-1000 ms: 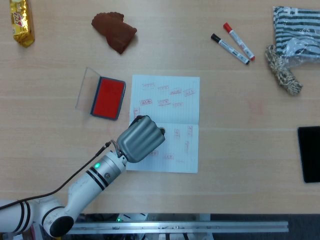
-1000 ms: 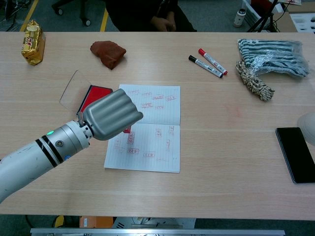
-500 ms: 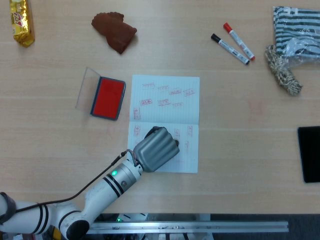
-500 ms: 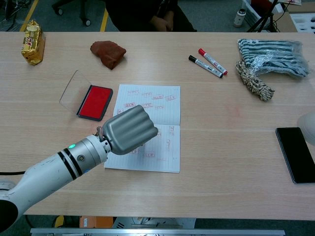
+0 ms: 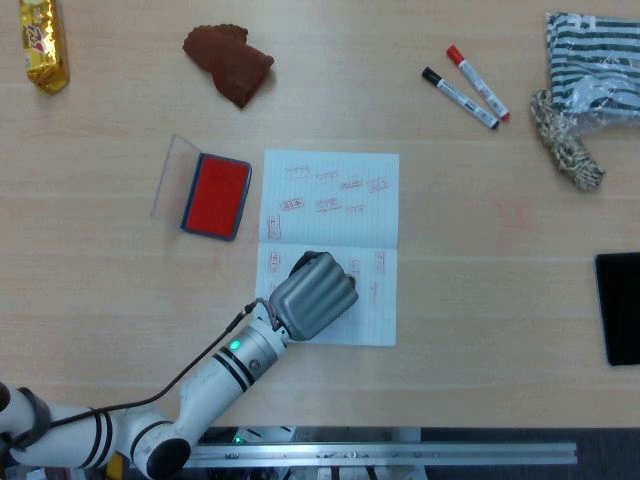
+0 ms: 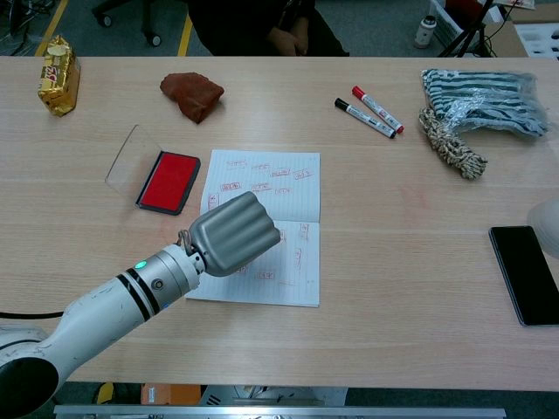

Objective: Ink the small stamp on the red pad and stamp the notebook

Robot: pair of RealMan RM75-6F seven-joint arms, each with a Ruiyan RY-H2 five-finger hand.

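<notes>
Pale wooden tabletop (image 5: pixel 480 300) carries the notebook (image 5: pixel 340 200) near its middle; the left hand (image 5: pixel 313 295), fingers curled, covers the lower page. Stamp hidden, so its grasp is unclear.

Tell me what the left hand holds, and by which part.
Cannot be told: the left hand is curled, knuckles up, over the notebook, and hides whatever is under it.

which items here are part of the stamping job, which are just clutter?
Job:
- left hand, over the lower page
- notebook, open, already stamped
- red pad, lid open
- small stamp: hidden, presumably under the hand

Clutter:
- markers
- brown cloth
- gold packet
- striped bag
- phone
</notes>
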